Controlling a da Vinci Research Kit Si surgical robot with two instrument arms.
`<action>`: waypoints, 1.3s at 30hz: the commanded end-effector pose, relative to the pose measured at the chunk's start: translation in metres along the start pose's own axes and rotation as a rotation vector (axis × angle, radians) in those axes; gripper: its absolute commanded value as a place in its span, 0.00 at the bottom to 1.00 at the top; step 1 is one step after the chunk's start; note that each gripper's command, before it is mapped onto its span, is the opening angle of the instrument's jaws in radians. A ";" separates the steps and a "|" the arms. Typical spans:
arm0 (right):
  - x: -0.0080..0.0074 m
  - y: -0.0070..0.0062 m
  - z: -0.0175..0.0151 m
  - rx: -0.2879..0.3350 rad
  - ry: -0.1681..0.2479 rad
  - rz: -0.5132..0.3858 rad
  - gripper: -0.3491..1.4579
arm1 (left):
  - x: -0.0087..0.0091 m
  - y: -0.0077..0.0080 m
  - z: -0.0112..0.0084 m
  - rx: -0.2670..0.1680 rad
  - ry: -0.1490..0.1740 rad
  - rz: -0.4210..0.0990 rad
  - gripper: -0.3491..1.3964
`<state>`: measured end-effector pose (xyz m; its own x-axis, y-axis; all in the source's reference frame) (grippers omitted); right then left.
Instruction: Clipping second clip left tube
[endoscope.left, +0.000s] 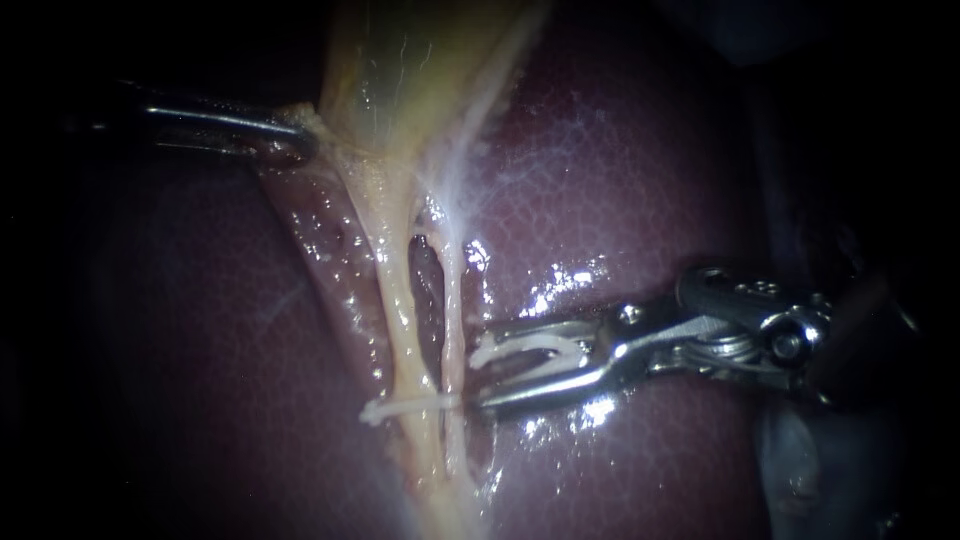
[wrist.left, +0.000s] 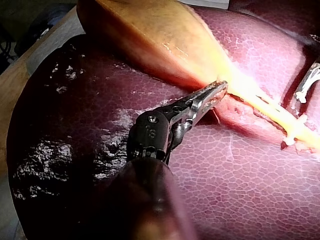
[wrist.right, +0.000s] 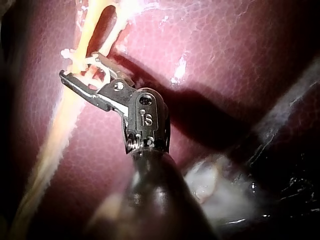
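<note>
My left instrument (endoscope.left: 292, 140) comes in from the left with its hand clenched: both jaws bite the left edge of the gallbladder (endoscope.left: 400, 70) at its narrow lower end. Below that grip two pale tubes run down over the dark red liver (endoscope.left: 640, 200) with a slit of a gap between them. The left tube (endoscope.left: 392, 290) is thicker and yellowish, and the right tube (endoscope.left: 452, 300) is thinner and whiter. A seated clip (endoscope.left: 400, 407), white, lies across the left tube low down, one end reaching towards the right tube. My right instrument (endoscope.left: 482, 365) comes in from the right. Its hand is spread wide and grasps a loaded clip (endoscope.left: 525, 348), a white open fork held between the two jaws. The jaw tips stand just beside the right tube, on its right side, the lower one near the seated clip's end. The left tube lies on the far side of the right tube from those tips.
</note>
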<state>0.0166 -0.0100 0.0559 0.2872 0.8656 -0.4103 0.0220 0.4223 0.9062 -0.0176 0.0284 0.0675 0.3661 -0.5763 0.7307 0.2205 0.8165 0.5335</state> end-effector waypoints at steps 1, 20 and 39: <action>0.0000 0.0001 0.0003 0.001 0.003 0.000 0.47 | 0.0000 0.0000 0.0000 -0.001 0.001 0.000 0.00; -0.0037 0.0047 0.0039 0.033 -0.008 0.008 0.47 | 0.0000 0.0000 0.0001 -0.001 0.001 0.000 0.00; -0.0041 0.0065 0.0081 0.095 -0.014 0.017 0.47 | 0.0000 0.0000 0.0001 -0.001 0.001 0.000 0.00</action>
<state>0.0238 -0.0132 0.0642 0.3000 0.8682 -0.3952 0.1193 0.3769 0.9185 -0.0177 0.0284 0.0676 0.3665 -0.5765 0.7303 0.2216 0.8164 0.5332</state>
